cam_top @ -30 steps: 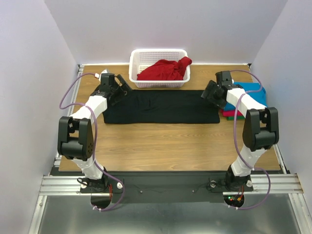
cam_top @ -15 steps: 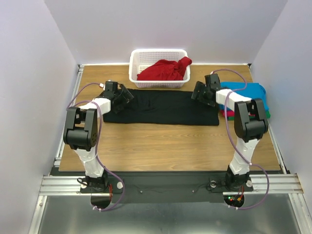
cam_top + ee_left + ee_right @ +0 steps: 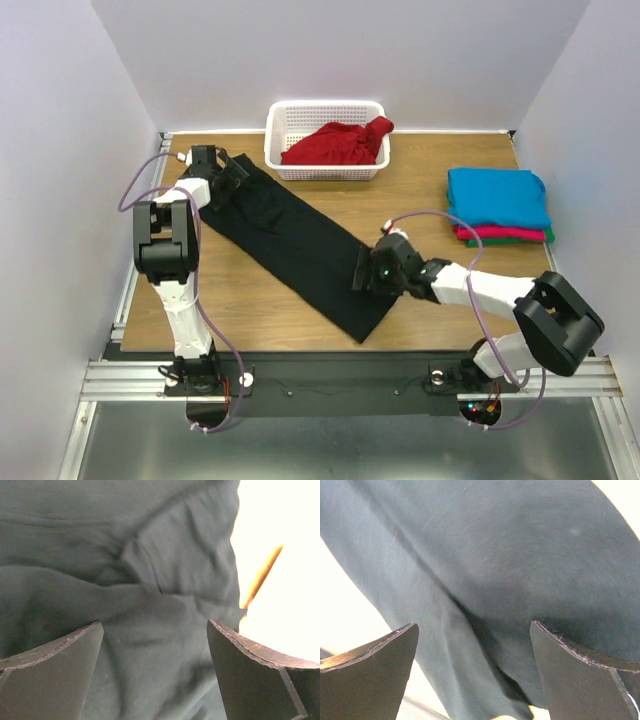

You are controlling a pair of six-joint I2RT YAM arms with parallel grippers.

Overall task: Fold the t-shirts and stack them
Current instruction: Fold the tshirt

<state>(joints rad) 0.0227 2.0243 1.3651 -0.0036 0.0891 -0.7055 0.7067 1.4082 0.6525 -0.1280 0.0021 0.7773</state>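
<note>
Lying as 1 long band on the table (image 3: pixel 430 170), the black t-shirt (image 3: pixel 290 235) is spread diagonally from the far left corner toward the near middle. The left gripper (image 3: pixel 226 172) is placed over the far end and the right gripper (image 3: pixel 366 274) over the near end. In both wrist views the fingers (image 3: pixel 55 655) are spread wide with dark cloth below and between them; nothing is pinched, and whether the tips touch the cloth cannot be told. A red t-shirt (image 3: pixel 340 143) is left in the white basket (image 3: pixel 275 140), and the folded stack (image 3: pixel 497 197) is kept at the right side, well apart.

The step in hand is judged to be a new grasp on the 2 ends of the band. For a good result, each gripper should be lowered until all layers are caught, not only the upper one. The grips should be taken close to the end edges, and both should be closed before any lifting is done. The band should then be raised evenly, so that it is kept flat and the wrinkles near the left end are not pulled deeper.
</note>
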